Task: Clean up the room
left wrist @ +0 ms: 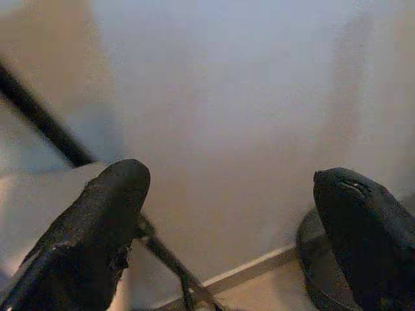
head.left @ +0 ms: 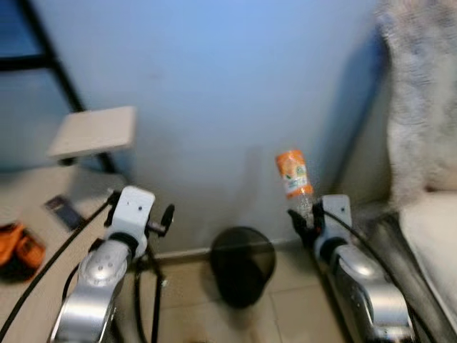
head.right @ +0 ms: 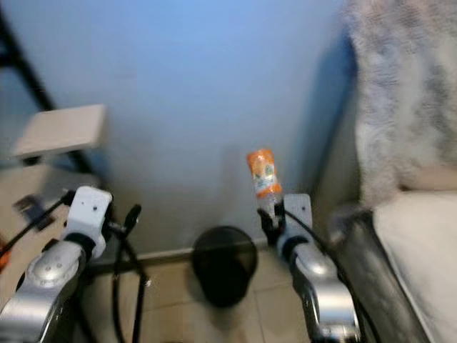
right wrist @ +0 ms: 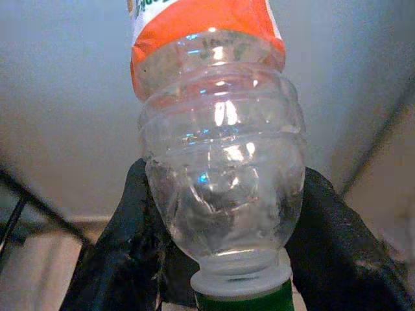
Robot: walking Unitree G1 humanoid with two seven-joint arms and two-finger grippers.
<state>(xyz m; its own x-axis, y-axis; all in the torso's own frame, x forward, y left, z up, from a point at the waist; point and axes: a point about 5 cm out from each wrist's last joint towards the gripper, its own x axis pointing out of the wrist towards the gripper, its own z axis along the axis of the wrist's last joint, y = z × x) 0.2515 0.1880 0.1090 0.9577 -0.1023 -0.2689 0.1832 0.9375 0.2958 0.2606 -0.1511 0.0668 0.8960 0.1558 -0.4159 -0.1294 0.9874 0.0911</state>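
Bottle [head.left: 293, 176], orange label unreadable, upright, cap down, clamped in our right tool [head.left: 305, 220]; left tool [left wrist: 233, 227] agape, empty, beside black bin [head.left: 243, 264]

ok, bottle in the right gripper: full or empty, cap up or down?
Looks empty: the bottle has a clear see-through body with no liquid line. Cap down, green cap at the right gripper, orange label above.

Bottle label: I see an orange, white and green wrapper on the clear plastic bottle [right wrist: 220, 162]; its print is too blurred and cropped for me to read.
Brand: I cannot make one out.
Numbers, signs: I can read none anywhere in these views.
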